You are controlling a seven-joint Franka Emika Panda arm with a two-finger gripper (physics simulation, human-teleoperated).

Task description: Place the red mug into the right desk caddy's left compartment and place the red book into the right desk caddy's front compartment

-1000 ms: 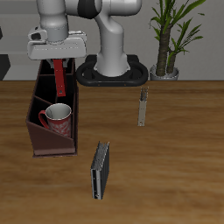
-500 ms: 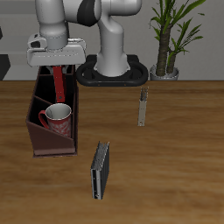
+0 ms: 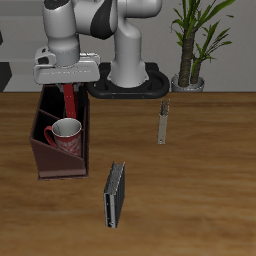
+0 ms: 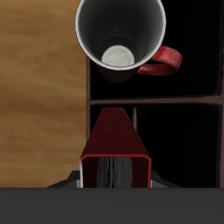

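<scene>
The red mug [image 3: 65,133] stands upright in the right desk caddy [image 3: 47,158], in the wide section at its low sloped end. It also shows in the wrist view [image 4: 122,33], white inside, with its handle towards a divider [image 4: 166,101]. My gripper [image 3: 68,80] is shut on the red book [image 3: 69,98] and holds it upright over the section behind the mug. The book's lower end is down between the caddy walls. In the wrist view the red book [image 4: 115,144] hangs straight below the gripper [image 4: 115,178], above the dark caddy floor.
A dark grey-black book [image 3: 115,194] stands on edge near the table's front. A thin grey book [image 3: 161,121] stands farther back. A potted plant [image 3: 190,55] and the robot base [image 3: 130,82] are at the back.
My gripper has moved down with the red book, so the book now sits lower inside the caddy behind the mug. The mug and the other books have not moved.
</scene>
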